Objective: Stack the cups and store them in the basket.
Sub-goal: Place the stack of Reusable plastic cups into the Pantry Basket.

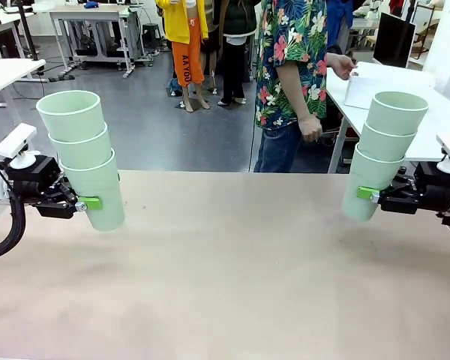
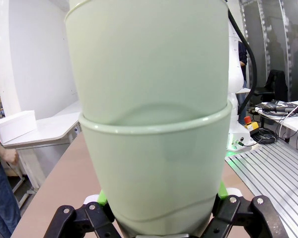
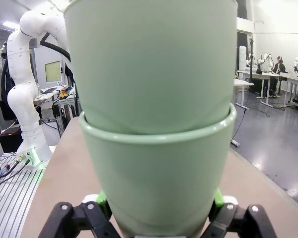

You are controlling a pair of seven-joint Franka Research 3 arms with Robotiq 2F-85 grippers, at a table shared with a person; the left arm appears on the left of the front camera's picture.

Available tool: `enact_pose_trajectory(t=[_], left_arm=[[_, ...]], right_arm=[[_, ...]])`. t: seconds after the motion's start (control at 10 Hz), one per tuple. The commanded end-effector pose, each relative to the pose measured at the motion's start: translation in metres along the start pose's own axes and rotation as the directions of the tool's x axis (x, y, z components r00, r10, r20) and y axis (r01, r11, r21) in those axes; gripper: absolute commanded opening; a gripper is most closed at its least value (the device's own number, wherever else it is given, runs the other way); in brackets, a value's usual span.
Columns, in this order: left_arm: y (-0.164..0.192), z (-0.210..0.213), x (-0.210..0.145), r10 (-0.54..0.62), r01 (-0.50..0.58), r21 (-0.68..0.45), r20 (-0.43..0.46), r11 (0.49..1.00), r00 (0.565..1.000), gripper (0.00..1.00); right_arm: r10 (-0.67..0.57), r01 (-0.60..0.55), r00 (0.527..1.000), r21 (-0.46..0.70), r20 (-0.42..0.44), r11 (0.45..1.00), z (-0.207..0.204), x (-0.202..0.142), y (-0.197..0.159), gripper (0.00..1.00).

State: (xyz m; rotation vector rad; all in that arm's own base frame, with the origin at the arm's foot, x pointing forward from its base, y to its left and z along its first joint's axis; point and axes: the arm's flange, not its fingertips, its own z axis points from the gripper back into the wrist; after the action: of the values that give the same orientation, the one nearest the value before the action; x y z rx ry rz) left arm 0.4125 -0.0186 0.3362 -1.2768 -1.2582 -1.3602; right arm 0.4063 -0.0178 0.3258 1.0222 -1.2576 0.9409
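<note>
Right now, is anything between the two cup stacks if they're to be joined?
Nothing visible is. The left gripper holds one stack of three cups, the right gripper the other stack, with only bare table between them.

The cups (image 1: pixel 85 161) at nine and three o'clock are pale mint-green, the pads (image 1: pixel 91 202) bright green on black. The table (image 1: pixel 232 285) is tan; the shirt (image 1: pixel 292 52) at one o'clock bears pink flowers on dark blue
</note>
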Motion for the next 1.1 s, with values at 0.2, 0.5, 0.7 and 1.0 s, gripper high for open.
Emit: enact_pose_trajectory(t=[0.2,0.5,0.7,1.0], left_arm=[[-0.0007,0.0004,0.0043,-0.008,0.008,-0.003,0.005,1.0,1.0,0.85],[-0.0007,0.0004,0.0043,-0.008,0.008,-0.003,0.005,1.0,1.0,0.85],[-0.0007,0.0004,0.0043,-0.008,0.008,-0.003,0.005,1.0,1.0,0.85],[-0.0007,0.0004,0.0043,-0.008,0.008,-0.003,0.005,1.0,1.0,0.85]], right_arm=[[0.007,-0.007,1.0,0.0,0.001,1.0,-0.0006,0.0031,0.0003,0.85],[0.007,-0.007,1.0,0.0,0.001,1.0,-0.0006,0.0031,0.0003,0.85],[0.007,-0.007,1.0,0.0,0.001,1.0,-0.0006,0.0031,0.0003,0.85],[0.007,-0.007,1.0,0.0,0.001,1.0,-0.0006,0.0031,0.0003,0.85]])
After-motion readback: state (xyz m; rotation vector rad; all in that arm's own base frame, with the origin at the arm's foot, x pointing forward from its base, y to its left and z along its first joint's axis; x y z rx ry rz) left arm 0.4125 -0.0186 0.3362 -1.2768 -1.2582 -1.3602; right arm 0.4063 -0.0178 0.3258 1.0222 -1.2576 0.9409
